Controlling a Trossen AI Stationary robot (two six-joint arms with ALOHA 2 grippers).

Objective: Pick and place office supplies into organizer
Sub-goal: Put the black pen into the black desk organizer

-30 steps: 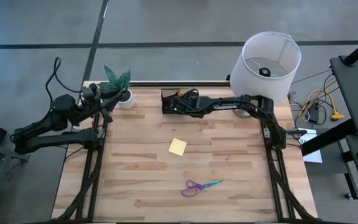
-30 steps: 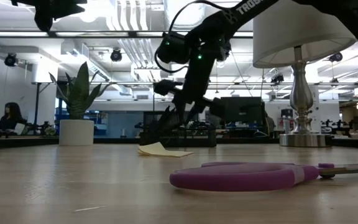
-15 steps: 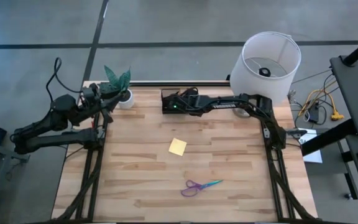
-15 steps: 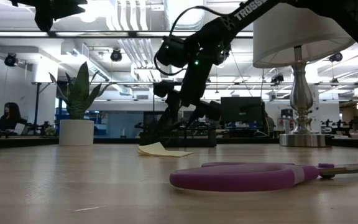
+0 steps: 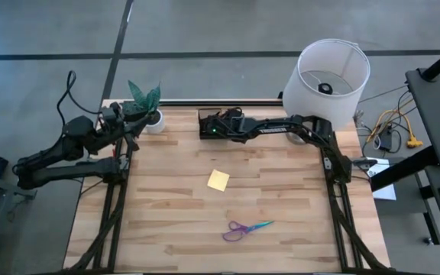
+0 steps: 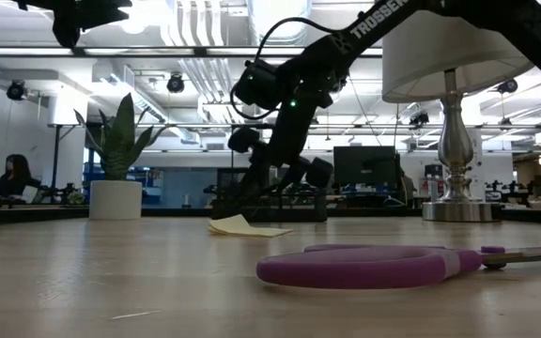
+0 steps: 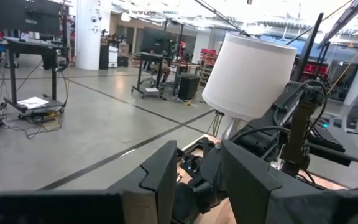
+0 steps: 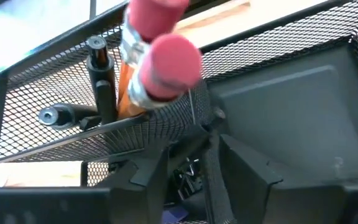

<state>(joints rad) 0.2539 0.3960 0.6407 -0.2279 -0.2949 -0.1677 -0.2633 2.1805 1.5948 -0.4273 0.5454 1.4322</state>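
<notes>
The left gripper point(image 5: 134, 116) waits by the plant pot point(image 5: 154, 121), fingers apart, holding nothing. The sticky pad point(image 5: 218, 180) and scissors point(image 5: 246, 228) lie mid-table, not yet picked. The right gripper point(image 5: 214, 126) sits over the organizer point(image 8: 272, 87), where pencils point(image 8: 143, 81) stand; I cannot tell its grip

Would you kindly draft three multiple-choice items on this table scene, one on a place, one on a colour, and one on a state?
1. Where do the scissors lie?
A. in the organizer
B. on the table nearer the front edge than the sticky-note pad
C. under the lamp

2. What colour is the pad?
A. yellow
B. red
C. blue

3. How do the pencils stand?
A. flat on the table
B. held aloft
C. eraser-up in the mesh organizer

Answers: 1 B, the high view shows them below the pad; 2 A, plainly yellow; 3 C, the right wrist view shows erasers above the mesh.
</notes>
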